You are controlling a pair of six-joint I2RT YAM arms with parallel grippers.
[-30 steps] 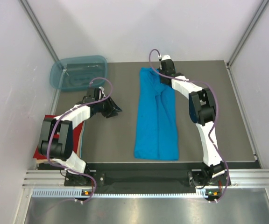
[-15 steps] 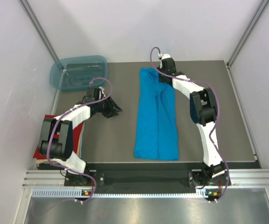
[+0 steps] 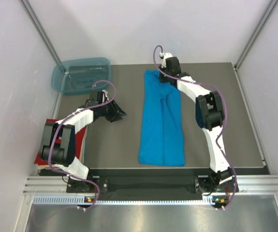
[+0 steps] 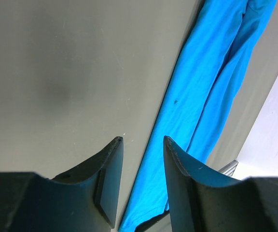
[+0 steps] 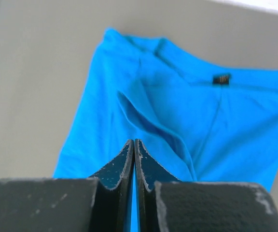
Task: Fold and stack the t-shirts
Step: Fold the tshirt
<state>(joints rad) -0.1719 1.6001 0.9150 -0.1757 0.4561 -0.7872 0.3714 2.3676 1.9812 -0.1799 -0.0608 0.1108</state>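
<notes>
The table (image 3: 115,140) is a grey slab stretching from my bases to the far wall. Down its middle lies the turquoise t-shirt (image 3: 162,125), folded lengthwise into a long strip, collar end far from me and hem near the front edge. A crease runs along its length where the folded sides meet.

At the far left corner, partly over the table's edge, sits the translucent blue-green tub (image 3: 62,79), well apart from both shirts.

The red t-shirt (image 3: 41,155) lies flat at the near left edge. Most of it is hidden beneath my left arm, so only its outer corner and a strip beside the forearm show.

My right arm reaches the full length of the table, and my right end effector (image 3: 165,76) is at the collar end of the turquoise t-shirt, over its right half. It is clenched, fingers pressed together with only a hairline between them. From the wrist, the fingertips line up with a raised fold of cloth just short of the collar. I cannot tell whether they have pinched any cloth or only hang above it.

My left end effector (image 3: 116,113) hangs over bare table left of the turquoise t-shirt, pointed toward it. It is released, fingers apart with nothing between them, and the shirt's left edge shows through the gap.

A small dark label (image 5: 221,79) sits inside the collar.
</notes>
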